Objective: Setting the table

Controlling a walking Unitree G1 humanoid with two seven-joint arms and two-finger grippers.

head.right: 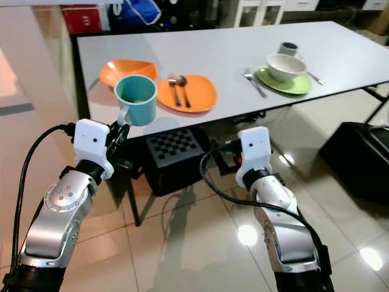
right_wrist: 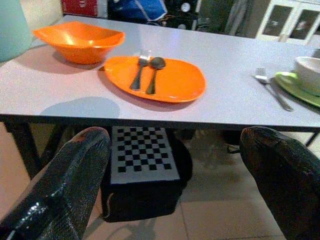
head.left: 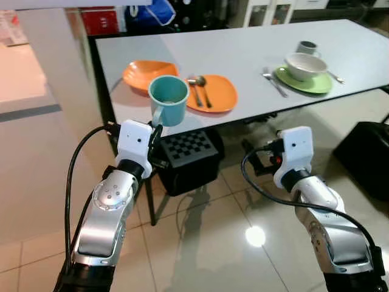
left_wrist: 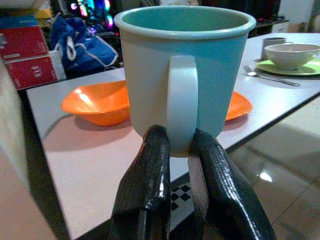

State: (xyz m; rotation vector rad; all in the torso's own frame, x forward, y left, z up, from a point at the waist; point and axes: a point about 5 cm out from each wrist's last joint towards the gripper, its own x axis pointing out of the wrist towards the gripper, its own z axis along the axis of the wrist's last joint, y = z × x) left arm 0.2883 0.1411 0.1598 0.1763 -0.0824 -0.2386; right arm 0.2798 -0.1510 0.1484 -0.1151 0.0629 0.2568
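Head view: the left gripper [head.left: 157, 135] carries an empty teal mug [head.left: 168, 99] above the white table's [head.left: 255, 61] near edge, beside an orange plate [head.left: 219, 94] holding fork and spoon. Left wrist: fingers [left_wrist: 147, 190] pinch the mug's handle. Right wrist: right gripper [right_wrist: 175, 190] spread wide, below the table edge.

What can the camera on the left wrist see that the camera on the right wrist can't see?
Left wrist view: the left gripper with its fingers pinching the teal mug's handle, and a grey cup far back. Right wrist view: the right gripper with fingers wide apart, the fork and spoon on the orange plate, and a checkered box beneath the table. Both: orange bowl, white bowl on the green plate, white table.
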